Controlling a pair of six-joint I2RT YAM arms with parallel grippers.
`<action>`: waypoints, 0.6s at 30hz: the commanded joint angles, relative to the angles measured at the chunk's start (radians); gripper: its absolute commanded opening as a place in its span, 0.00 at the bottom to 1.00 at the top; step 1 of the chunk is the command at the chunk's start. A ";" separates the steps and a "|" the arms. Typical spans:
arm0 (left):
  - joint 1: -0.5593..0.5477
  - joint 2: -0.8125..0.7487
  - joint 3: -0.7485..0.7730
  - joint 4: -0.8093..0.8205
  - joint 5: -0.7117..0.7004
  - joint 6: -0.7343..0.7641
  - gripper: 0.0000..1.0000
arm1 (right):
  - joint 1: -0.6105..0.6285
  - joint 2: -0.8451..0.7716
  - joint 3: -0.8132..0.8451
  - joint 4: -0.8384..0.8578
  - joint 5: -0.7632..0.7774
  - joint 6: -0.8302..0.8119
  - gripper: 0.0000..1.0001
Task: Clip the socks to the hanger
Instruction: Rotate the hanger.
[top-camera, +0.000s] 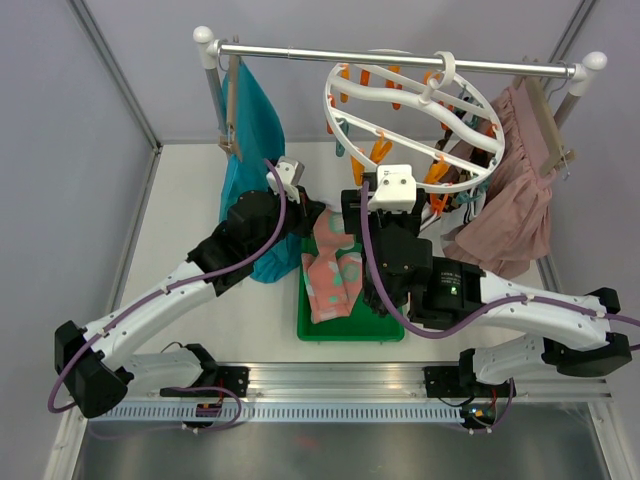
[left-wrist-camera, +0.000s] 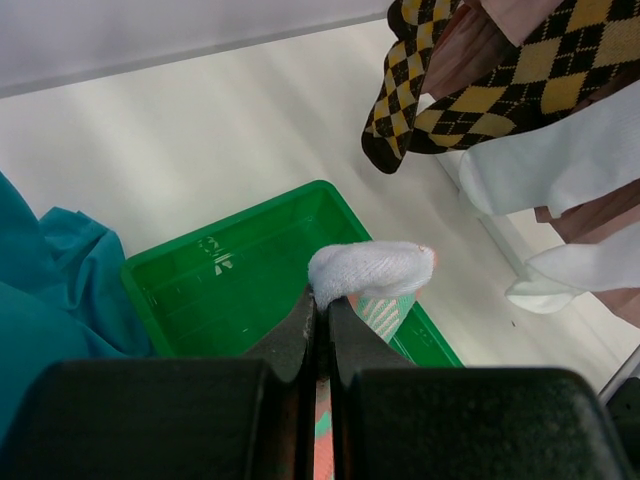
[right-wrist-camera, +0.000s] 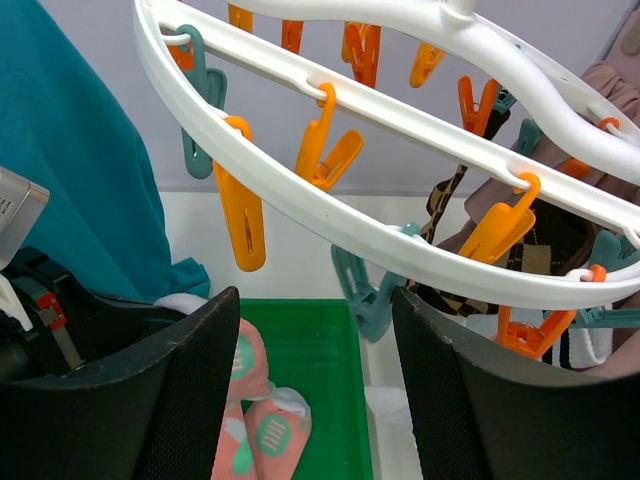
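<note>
The left gripper (left-wrist-camera: 320, 305) is pressed together on the white tip of a pink sock (left-wrist-camera: 370, 268) with mint and white patches, the rest of it trailing down towards the green tray (left-wrist-camera: 230, 280) on the desk (left-wrist-camera: 200, 130). Farther right, the right gripper (right-wrist-camera: 315, 305) stands spread wide just under the rim of the hanger (right-wrist-camera: 440, 262), with a free teal clip (right-wrist-camera: 362, 290) hanging between its fingers. Argyle socks (left-wrist-camera: 480, 80) and white socks (left-wrist-camera: 560, 160) already hang on the far right. The step in hand looks like bringing this sock to a clip; next, the right gripper probably has to squeeze that clip open while the left feeds the sock's edge in. Raised marks on the tray floor are too faint to read; no other writing shows.
</note>
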 joint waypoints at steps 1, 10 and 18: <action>0.004 0.000 0.021 0.022 0.020 0.018 0.02 | 0.012 -0.023 0.009 0.039 0.248 -0.039 0.70; 0.004 0.001 0.023 0.022 0.027 0.015 0.02 | 0.004 -0.009 0.007 0.083 0.263 -0.103 0.71; 0.004 0.000 0.023 0.022 0.028 0.017 0.02 | -0.033 0.014 0.007 0.105 0.272 -0.149 0.71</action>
